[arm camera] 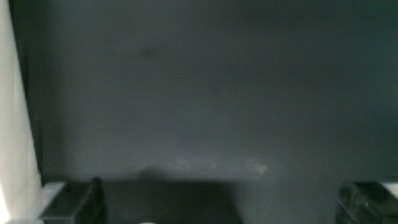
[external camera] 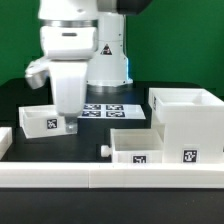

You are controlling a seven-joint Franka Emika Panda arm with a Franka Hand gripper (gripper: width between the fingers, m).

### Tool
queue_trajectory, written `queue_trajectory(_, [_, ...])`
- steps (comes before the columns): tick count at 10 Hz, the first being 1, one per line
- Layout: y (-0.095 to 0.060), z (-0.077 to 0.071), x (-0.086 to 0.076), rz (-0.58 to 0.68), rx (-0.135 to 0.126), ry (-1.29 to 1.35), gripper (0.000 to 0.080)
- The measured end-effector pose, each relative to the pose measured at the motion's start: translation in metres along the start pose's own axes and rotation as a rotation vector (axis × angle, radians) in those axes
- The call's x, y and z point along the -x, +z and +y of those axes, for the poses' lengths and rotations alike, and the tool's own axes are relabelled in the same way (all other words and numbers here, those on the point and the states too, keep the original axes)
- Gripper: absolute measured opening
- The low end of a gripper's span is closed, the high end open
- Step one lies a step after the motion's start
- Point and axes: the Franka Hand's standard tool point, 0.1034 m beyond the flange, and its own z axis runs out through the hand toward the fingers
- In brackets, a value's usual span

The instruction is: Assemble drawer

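The drawer's parts lie apart on the black table. The tall open box housing (external camera: 188,120) stands at the exterior view's right. One shallow tray (external camera: 140,150) with its knob (external camera: 103,151) lies at the front middle. The other tray (external camera: 40,121) lies at the left. My gripper (external camera: 68,120) hangs low just beside that left tray's right end. In the wrist view my gripper (arm camera: 228,200) is open wide with only dark table between the fingertips (arm camera: 82,198). A white edge (arm camera: 13,110), probably the tray wall, runs along one side.
The marker board (external camera: 106,110) lies flat behind the gripper at the robot's base. The long white rail (external camera: 110,176) borders the table's front. A short white piece (external camera: 5,142) shows at the far left edge.
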Motion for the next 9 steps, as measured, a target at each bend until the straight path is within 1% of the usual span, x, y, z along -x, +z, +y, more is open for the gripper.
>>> queue_trajectory(2, [0.004,0.004,0.011,0.027,0.002,0.012,0.0649])
queue_trajectory(3, [0.005,0.008,0.008,0.021,0.026,0.022,0.0649])
queue_trajectory(4, [0.01,0.011,0.0,0.028,0.02,0.025,0.0649])
queue_trajectory(5, [0.013,0.015,-0.003,0.031,0.024,0.024,0.0649])
queue_trajectory(6, [0.015,0.021,-0.004,0.019,0.075,0.023,0.0649])
queue_trajectory(7, [0.018,0.019,-0.005,0.017,0.088,0.024,0.0649])
queue_trajectory(8, [0.02,0.018,-0.008,0.02,0.082,0.036,0.0649])
queue_trajectory(9, [0.019,0.02,-0.01,0.02,0.091,0.045,0.0649])
